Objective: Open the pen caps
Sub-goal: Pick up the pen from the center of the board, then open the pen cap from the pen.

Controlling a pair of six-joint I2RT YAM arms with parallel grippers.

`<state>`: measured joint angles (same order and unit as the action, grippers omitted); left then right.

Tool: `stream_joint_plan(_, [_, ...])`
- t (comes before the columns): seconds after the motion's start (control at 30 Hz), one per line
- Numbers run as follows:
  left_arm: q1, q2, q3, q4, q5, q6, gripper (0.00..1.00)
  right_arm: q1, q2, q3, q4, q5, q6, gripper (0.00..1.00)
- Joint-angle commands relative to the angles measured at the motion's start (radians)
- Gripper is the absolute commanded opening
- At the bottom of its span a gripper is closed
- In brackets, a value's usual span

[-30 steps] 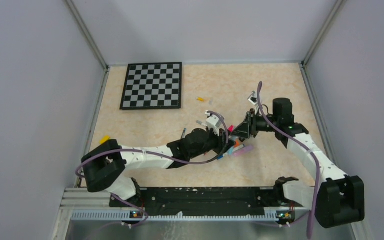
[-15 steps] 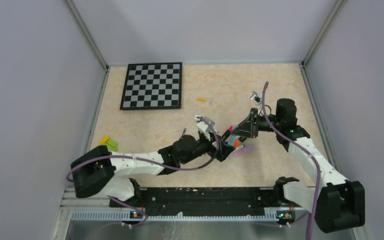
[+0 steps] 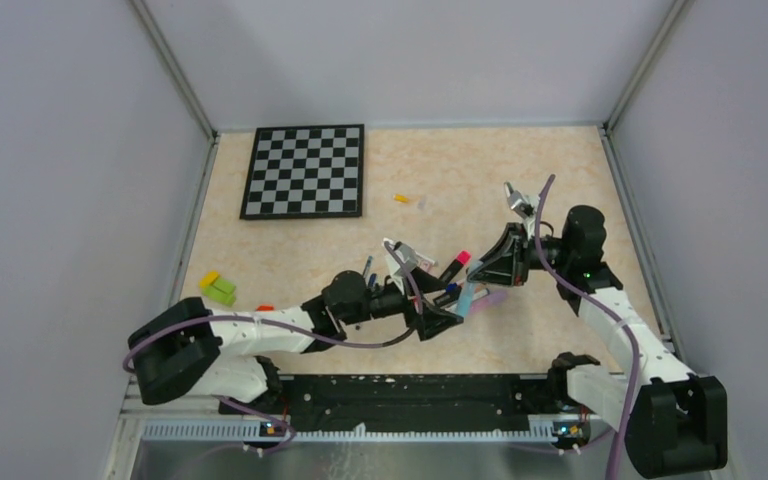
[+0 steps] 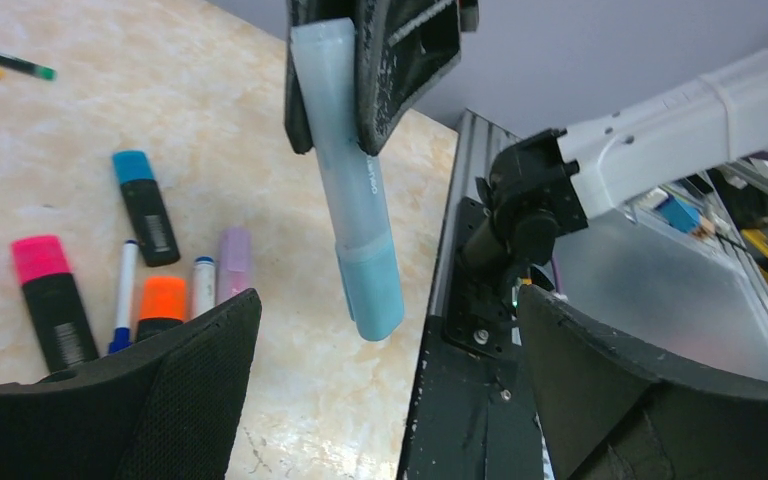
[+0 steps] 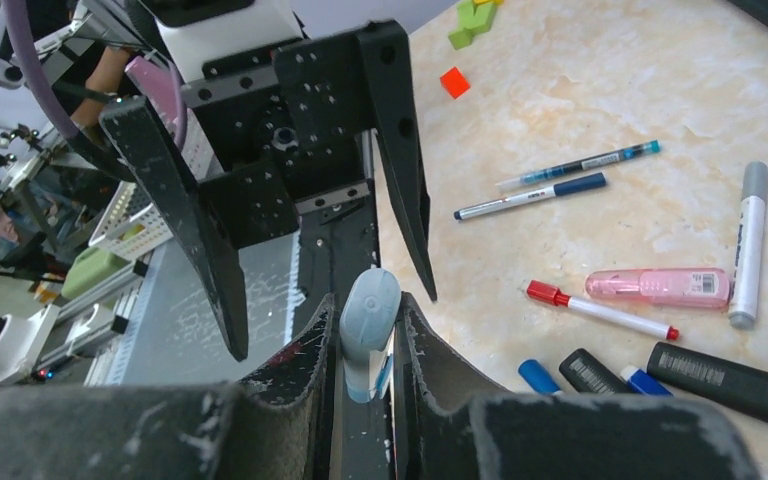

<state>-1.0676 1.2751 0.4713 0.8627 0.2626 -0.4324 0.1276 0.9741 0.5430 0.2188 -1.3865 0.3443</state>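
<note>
My right gripper (image 5: 368, 300) is shut on a light blue marker (image 4: 345, 150) and holds it in the air, tilted. Its brighter blue cap (image 4: 372, 290) sits on the free end. That end points at my left gripper (image 4: 388, 300), which stands wide open with the cap hanging just ahead of its fingers, touching neither. From above, the marker (image 3: 467, 297) sits between the left gripper (image 3: 436, 298) and the right gripper (image 3: 480, 282). Other capped pens lie on the table: a pink-capped black marker (image 4: 42, 262), a blue-capped one (image 4: 135, 168), an orange cap (image 4: 163, 298) and a lilac one (image 4: 233, 258).
A red-capped pen (image 5: 600, 310), a pink marker (image 5: 660, 287), a grey-capped marker (image 5: 750, 240) and thin blue pens (image 5: 560, 180) lie spread out. A checkerboard (image 3: 305, 170) lies at the back left. A yellow-green block (image 3: 220, 288) and an orange chip (image 3: 265, 308) are by the left arm. The black base rail (image 3: 400, 395) runs along the near edge.
My left gripper has opened wide and risen a little. My right gripper has shut on the light blue marker and risen a little with it, off the pile.
</note>
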Motion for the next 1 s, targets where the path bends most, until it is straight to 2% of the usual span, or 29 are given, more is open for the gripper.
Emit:
stream_joint_plan(0.0, [0.002,0.094,0.068,0.11,0.146,-0.012,0.98,-0.002,-0.021,0.003,0.093,-0.065,0.022,0.0])
stream_joint_plan(0.3, [0.004,0.26,0.137,0.212,0.25,-0.081,0.7,0.001,-0.021,0.002,0.085,-0.092,0.001,0.0])
stream_joint_plan(0.63, [0.027,0.301,0.146,0.23,0.286,-0.133,0.02,0.003,-0.028,0.013,0.027,-0.105,-0.057,0.0])
stream_joint_plan(0.8, [0.038,0.293,0.131,0.218,0.301,-0.143,0.0,0.0,-0.025,0.047,-0.017,-0.078,-0.09,0.0])
stream_joint_plan(0.87, [0.038,0.296,0.132,0.189,0.308,-0.144,0.0,-0.021,-0.003,0.119,-0.14,-0.036,-0.163,0.0])
stream_joint_plan(0.97, [0.04,0.305,0.116,0.18,0.32,-0.151,0.0,-0.06,0.082,0.342,-0.437,0.017,-0.379,0.0])
